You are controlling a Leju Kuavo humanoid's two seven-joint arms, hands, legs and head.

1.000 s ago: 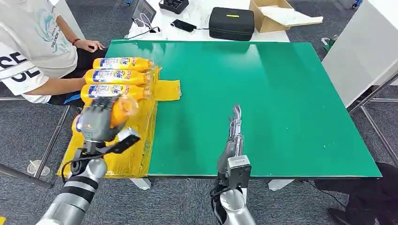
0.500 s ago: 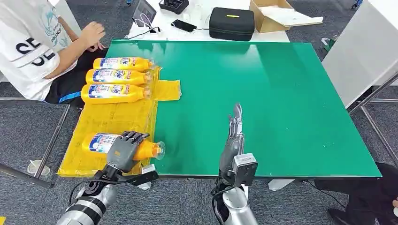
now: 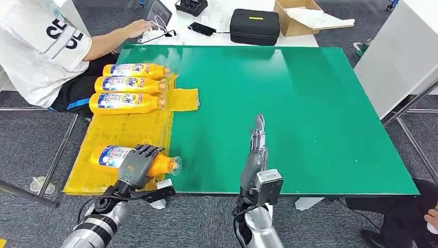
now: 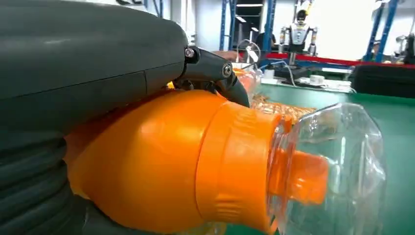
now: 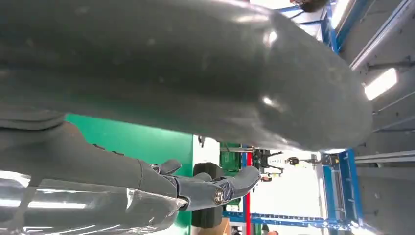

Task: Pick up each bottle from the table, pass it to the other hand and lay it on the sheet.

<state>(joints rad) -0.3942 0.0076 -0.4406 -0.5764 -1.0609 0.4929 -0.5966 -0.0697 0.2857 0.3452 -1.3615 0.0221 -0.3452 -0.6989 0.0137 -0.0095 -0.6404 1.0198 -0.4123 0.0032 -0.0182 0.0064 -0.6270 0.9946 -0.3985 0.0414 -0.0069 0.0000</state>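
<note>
An orange bottle (image 3: 111,156) with a blue-and-white label lies on its side at the near end of the yellow sheet (image 3: 119,129). Its clear cap (image 3: 174,164) points toward the green table (image 3: 310,103). My left hand (image 3: 137,166) grips the bottle around its shoulder, fingers curled over the top. The left wrist view shows the bottle (image 4: 161,176) close up under dark fingers (image 4: 215,73). Three more orange bottles (image 3: 129,83) lie side by side at the sheet's far end. My right hand (image 3: 256,147) is open over the table's near part, fingers (image 5: 205,188) stretched out straight and holding nothing.
A person (image 3: 41,51) in a white shirt sits at the far left and reaches toward the white table behind. A black case (image 3: 254,25) and a cardboard box (image 3: 304,18) stand there. The sheet overhangs the table's left edge.
A second ago my left hand held the bottle raised beside the third bottle; it has come down to the sheet's near end. The person's arm has swung toward the back table. My right hand barely moved.
</note>
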